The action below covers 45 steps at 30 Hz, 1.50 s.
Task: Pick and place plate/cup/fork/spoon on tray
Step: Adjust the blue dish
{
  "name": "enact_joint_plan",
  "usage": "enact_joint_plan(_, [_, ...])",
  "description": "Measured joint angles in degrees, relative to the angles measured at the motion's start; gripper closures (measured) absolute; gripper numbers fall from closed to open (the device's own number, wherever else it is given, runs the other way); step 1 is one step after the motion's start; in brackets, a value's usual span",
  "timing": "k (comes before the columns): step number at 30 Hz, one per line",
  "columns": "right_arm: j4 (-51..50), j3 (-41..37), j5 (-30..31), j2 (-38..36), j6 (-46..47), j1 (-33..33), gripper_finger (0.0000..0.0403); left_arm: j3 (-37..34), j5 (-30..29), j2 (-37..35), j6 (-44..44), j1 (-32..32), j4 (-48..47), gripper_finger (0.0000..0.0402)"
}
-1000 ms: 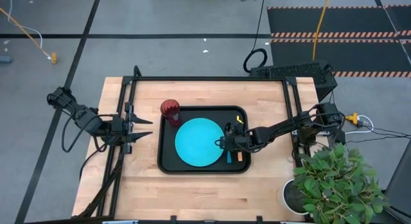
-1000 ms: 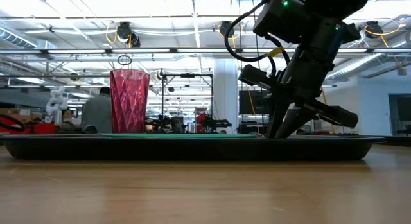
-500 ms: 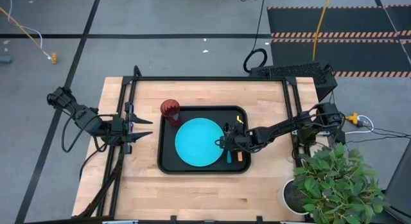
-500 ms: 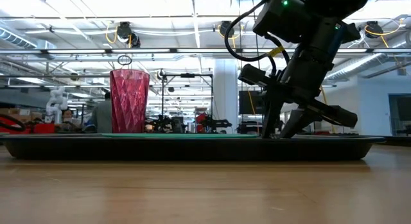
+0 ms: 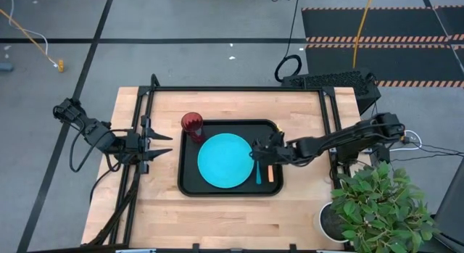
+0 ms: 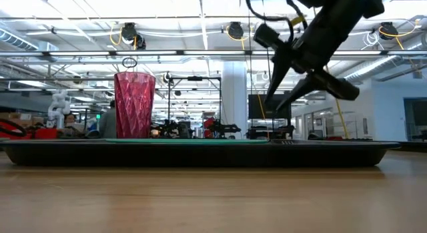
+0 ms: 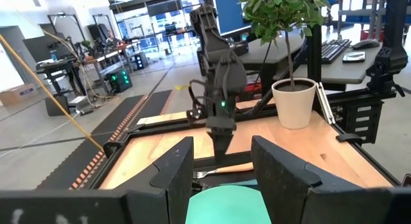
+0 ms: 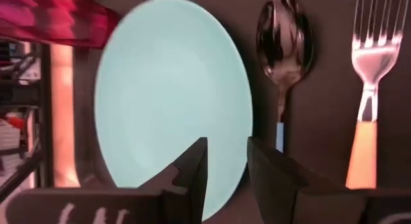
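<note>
The left gripper (image 5: 165, 145) waits with its fingers spread at the left edge of the pale wood table (image 5: 159, 202). Right of it, the cup (image 5: 192, 123), plate (image 5: 225, 161), spoon (image 5: 257, 172) and fork (image 5: 269, 170) all lie on the tray (image 5: 190, 186) — the right gripper (image 5: 254, 150) hangs above the cutlery, fingers slightly parted (holding nothing). A potted plant (image 5: 377, 209) stands at the table's right; grey floor surrounds it.

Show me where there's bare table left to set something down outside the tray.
Bare wood runs along the near edge of the table below the tray, and in a band between the tray and the idle left claw. The tray itself is crowded: plate, cup, spoon, fork, with the right claw raised over them.
</note>
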Motion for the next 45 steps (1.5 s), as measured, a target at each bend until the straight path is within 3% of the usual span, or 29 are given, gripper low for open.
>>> enact_joint_plan(6, [-2.7, 0.0, 1.0, -2.8, -4.5, 0.0, 0.0300, 0.0, 0.0, 0.0, -0.2, 0.0, -0.6, 0.0240])
enact_joint_plan(14, [-2.5, -0.2, 3.0, -2.7, -20.4, 1.7, 0.0300, 0.0, 0.0, 0.1, 1.2, 0.0, -1.0, 0.0240])
enact_joint_plan(22, [-1.6, -3.3, 12.4, -2.7, -34.7, 2.7, 0.0300, 0.0, -0.2, 1.3, 2.8, 1.3, -2.2, 0.0240])
enact_joint_plan(30, [-0.2, -6.3, 20.4, -2.7, -44.7, 2.5, 0.0300, 0.0, -0.8, 5.4, 2.6, 6.9, -1.1, 0.0240])
enact_joint_plan(35, [2.9, -7.2, 20.4, -2.7, -54.1, 0.7, 0.0300, 0.0, -0.8, 9.1, 2.7, 11.0, 4.0, 0.0240])
enact_joint_plan(40, [12.1, -7.3, 20.1, -2.7, -70.7, -1.4, 0.0300, 0.0, -0.8, 11.7, 5.5, 14.3, 10.1, 0.0240])
enact_joint_plan(45, [19.7, -7.3, 15.4, -3.1, -82.8, -3.8, 0.0300, 0.0, -0.8, 12.4, 5.6, 17.3, 14.0, 0.0240])
